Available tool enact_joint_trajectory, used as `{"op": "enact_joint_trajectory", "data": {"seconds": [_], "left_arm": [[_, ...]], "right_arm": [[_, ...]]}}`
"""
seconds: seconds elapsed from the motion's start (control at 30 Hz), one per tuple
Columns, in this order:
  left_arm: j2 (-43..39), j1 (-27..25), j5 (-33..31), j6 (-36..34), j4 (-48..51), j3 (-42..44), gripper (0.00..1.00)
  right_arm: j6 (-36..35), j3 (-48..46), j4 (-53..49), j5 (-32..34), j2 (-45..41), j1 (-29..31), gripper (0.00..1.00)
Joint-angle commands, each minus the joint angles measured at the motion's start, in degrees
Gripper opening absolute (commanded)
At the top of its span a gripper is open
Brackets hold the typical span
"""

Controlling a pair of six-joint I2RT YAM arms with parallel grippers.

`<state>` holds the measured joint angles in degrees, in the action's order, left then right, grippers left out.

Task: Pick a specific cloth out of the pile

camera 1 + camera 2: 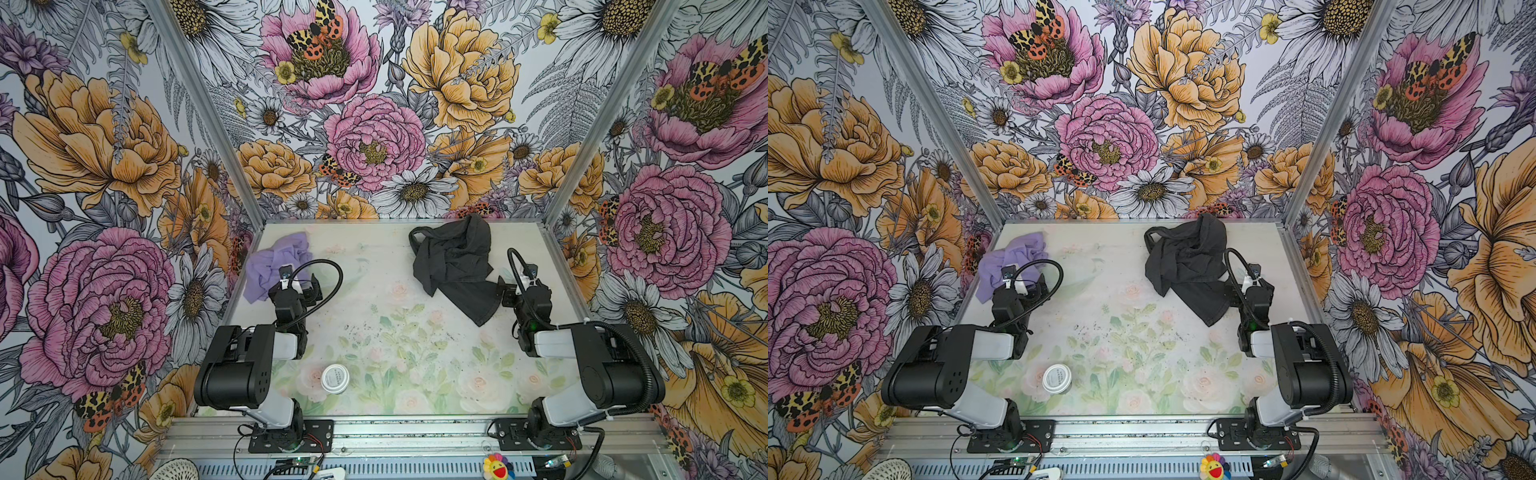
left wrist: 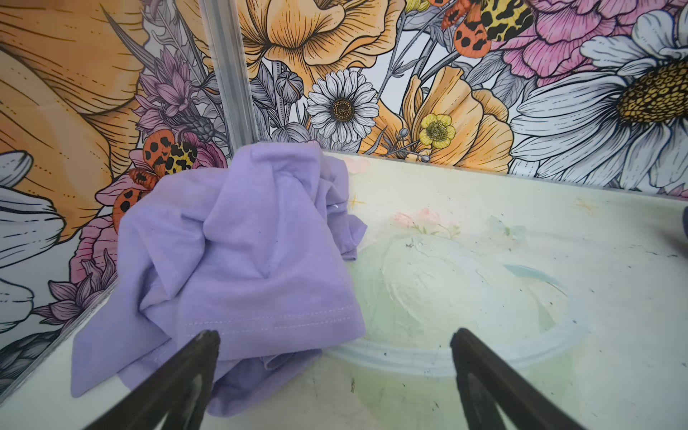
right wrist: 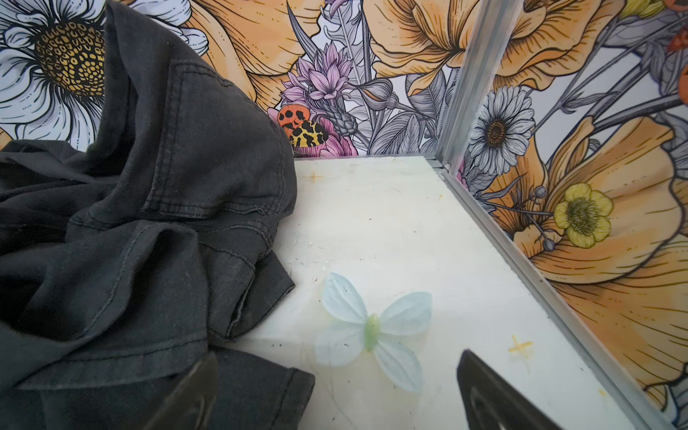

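In both top views my wrist camera and its cable hide the fingers of my left claw [image 1: 309,286], so only the left wrist view shows them. They stand wide apart with nothing between them. The lavender cloth [image 1: 276,266] is crumpled in the far left corner of the table [image 1: 374,332], against the left wall. It lies well apart from the charcoal-black cloth [image 1: 453,262]. I can make out no lettering among its folds (a stitched hem is all that shows).

Its longer run goes from the far corner toward the near side, along that wall, with the hem facing my claw. In the wrist view the lavender cloth [image 2: 242,260] lies just ahead of my left claw [image 2: 335,337]. One finger [image 2: 193,368] covers its near edge, but I cannot tell whether they touch.

My right claw [image 3: 337,359] is also spread wide and empty, beside the charcoal-black cloth [image 3: 130,223].
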<state>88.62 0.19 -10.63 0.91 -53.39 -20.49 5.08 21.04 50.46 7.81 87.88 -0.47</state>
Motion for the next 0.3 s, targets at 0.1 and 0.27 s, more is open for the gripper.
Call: {"op": "enact_joint_trajectory", "data": {"seconds": [0.1,0.27], "left_arm": [[0.32,-0.80,1.21,-1.36,-0.63,-1.13,0.99],[0.23,-0.74,1.23,-1.35,-0.78,-1.03,0.99]], "right_arm": [[0.77,0.59,1.13,1.24,0.10,-0.42,1.00],[0.77,0.59,1.01,1.21,0.06,-0.47,1.00]]}}
